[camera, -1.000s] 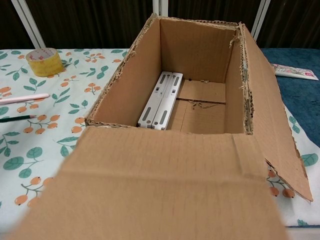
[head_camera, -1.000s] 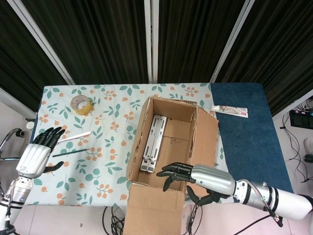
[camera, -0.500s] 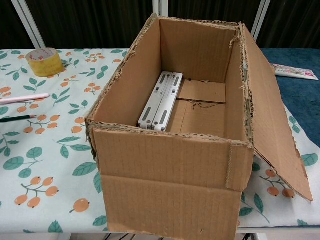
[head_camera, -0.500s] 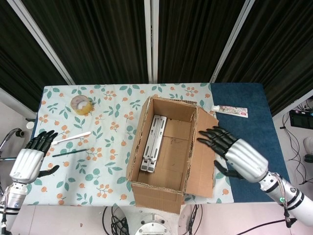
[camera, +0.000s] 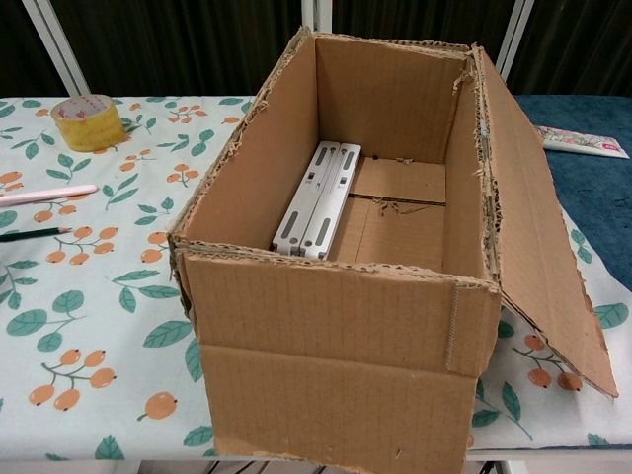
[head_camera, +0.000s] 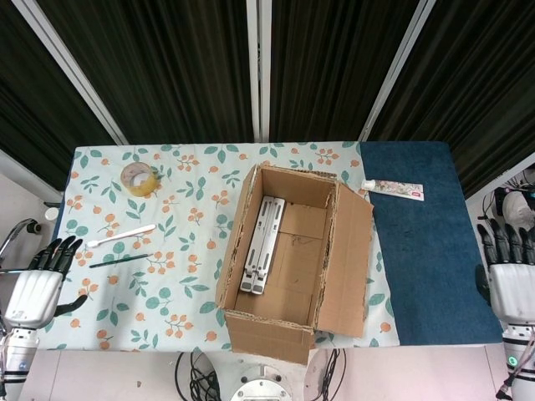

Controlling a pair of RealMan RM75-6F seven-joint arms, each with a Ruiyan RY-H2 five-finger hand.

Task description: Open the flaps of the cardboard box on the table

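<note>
The cardboard box (head_camera: pixel 288 251) (camera: pixel 395 109) stands open in the middle of the table, its right flap (head_camera: pixel 351 259) (camera: pixel 538 227) folded outward and its near flap (head_camera: pixel 269 336) (camera: pixel 336 395) hanging down the front. A white folded stand (head_camera: pixel 262 244) (camera: pixel 318 197) lies inside on the box floor. My left hand (head_camera: pixel 38 284) hovers off the table's left edge, fingers spread, holding nothing. My right hand (head_camera: pixel 510 276) is at the far right edge of the head view, fingers apart and empty. Neither hand shows in the chest view.
A yellow tape roll (head_camera: pixel 138 178) (camera: pixel 87 121) sits at the back left. A white toothbrush (head_camera: pixel 121 235) (camera: pixel 44 194) and a dark pencil (head_camera: pixel 119 261) (camera: pixel 30 235) lie left of the box. A tube (head_camera: pixel 393 190) (camera: pixel 581 141) rests on the blue mat (head_camera: pixel 426 242).
My right hand left the box's near flap, which dropped down the front, then swung away to the far right. The left hand shifted slightly at the table's left edge.
</note>
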